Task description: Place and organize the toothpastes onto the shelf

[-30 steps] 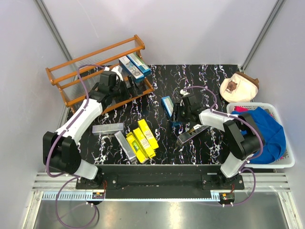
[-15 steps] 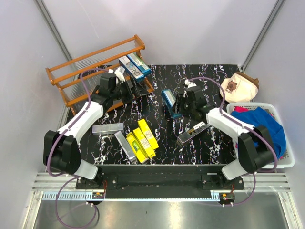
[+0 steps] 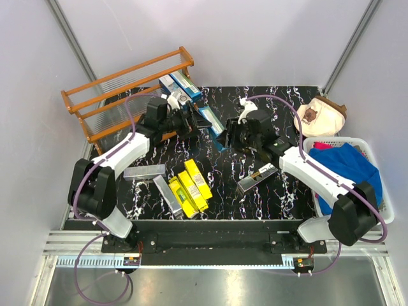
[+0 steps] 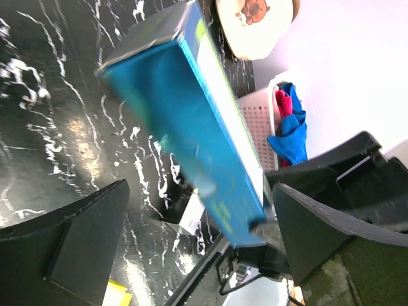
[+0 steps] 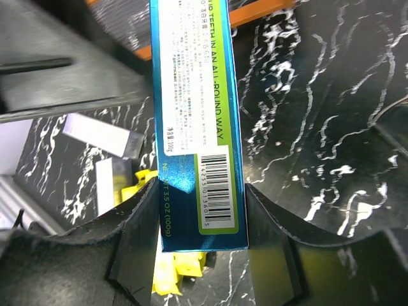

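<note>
Right gripper [image 5: 201, 213] clamps a blue carton [image 5: 194, 95] — "3.5 OZ (100g)" — left gripper [image 4: 199, 191] gapes wide at its other end.

Shelf [image 3: 121, 73] left half free, cartons [image 3: 180, 87] crowd right end
</note>
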Controlling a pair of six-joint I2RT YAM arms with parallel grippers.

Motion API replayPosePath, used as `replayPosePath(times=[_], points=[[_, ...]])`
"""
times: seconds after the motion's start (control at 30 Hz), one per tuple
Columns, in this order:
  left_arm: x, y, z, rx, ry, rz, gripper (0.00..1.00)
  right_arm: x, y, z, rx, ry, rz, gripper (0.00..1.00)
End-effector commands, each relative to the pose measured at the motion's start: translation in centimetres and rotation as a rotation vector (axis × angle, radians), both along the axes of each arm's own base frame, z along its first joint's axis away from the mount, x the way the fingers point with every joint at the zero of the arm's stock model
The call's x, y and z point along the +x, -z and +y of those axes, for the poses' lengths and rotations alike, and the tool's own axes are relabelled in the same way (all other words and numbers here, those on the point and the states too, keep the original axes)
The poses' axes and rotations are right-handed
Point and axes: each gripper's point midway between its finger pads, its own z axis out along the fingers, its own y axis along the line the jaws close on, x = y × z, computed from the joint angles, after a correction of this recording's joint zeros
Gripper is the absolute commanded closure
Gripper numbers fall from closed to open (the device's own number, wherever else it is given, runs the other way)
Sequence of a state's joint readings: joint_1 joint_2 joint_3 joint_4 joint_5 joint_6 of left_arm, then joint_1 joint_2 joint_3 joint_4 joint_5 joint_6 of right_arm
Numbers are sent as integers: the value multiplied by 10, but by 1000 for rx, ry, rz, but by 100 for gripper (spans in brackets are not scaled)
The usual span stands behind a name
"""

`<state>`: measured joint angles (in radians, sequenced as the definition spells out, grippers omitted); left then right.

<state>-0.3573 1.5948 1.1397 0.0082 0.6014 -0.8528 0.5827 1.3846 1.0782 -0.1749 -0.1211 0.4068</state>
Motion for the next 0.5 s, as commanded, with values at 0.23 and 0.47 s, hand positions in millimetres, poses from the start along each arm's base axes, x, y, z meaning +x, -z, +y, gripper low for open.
replayPosePath(times=[0.23, 0.47], points=[[12, -27, -21, -142, 52, -66, 15, -18, -65, 27, 134, -105, -112, 62], [11, -28, -26, -187, 76, -63, 53, -23, -68, 31, 140, -124, -125, 61]])
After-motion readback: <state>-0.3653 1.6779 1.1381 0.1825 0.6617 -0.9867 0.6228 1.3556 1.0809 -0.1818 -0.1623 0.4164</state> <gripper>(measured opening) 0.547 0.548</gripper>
